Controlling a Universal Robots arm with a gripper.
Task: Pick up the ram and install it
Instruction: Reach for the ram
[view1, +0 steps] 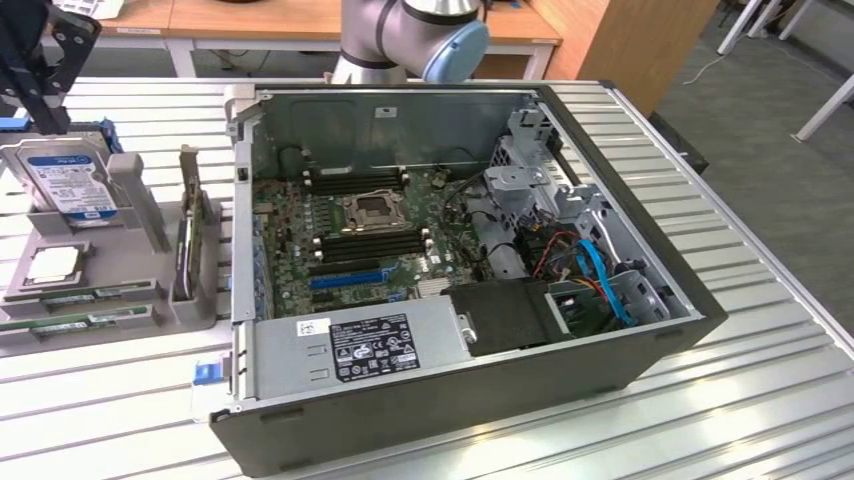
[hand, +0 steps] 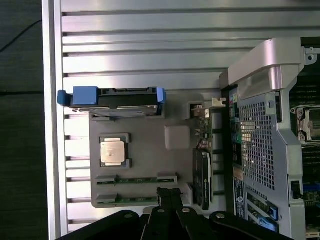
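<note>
Pincer (hand: 169, 196) is pressed together, pinching nothing. I hang above the grey tray (hand: 150, 145) on the slatted surface (hand: 150, 50).

Closest to my tips is the near ram stick (hand: 131, 200). It stands on its long edge in its own tray slot, and my tips overlap its end in the wrist view. The far ram stick (hand: 136, 179) stands parallel in the next slot, just beside it.

Rest of the tray:
- processor chip (hand: 115, 150) in a square pocket
- hard drive (hand: 112, 102) with blue rails, standing on edge at the far end
- dark card (hand: 202, 175) on edge along the side next to the case

PC case (view1: 641, 330) lies open on its side, just beside the tray on the exterior view's right. Inside it:
- motherboard (view1: 400, 230) with processor socket (view1: 367, 210), black memory slots on either side
- blue expansion slot (view1: 354, 278)
- power supply (view1: 360, 345)
- blue cables (view1: 607, 280)
</note>
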